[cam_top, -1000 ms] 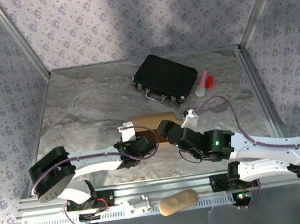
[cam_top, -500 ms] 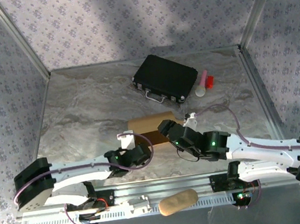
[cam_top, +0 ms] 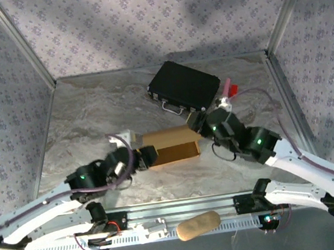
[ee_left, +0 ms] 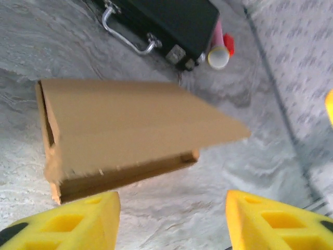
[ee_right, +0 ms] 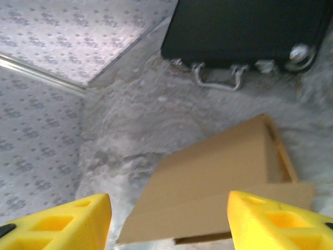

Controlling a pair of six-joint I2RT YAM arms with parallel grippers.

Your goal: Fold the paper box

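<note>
Paper box (cam_top: 170,146) lies mid-table, with both of your grippers off it.
You are looking at plain tan-brown cardboard on the marbled table (cam_top: 86,117). The box's long axis runs left to right in the top view, just in front of the black case (cam_top: 183,86). Its broad lid flap sits tilted above the shallow tray, and a gap shows beneath it. Your left gripper (ee_left: 170,205) is spread wide and empty at the box's left end. Your right gripper (ee_right: 167,203) is equally wide and empty by its far right corner.
</note>
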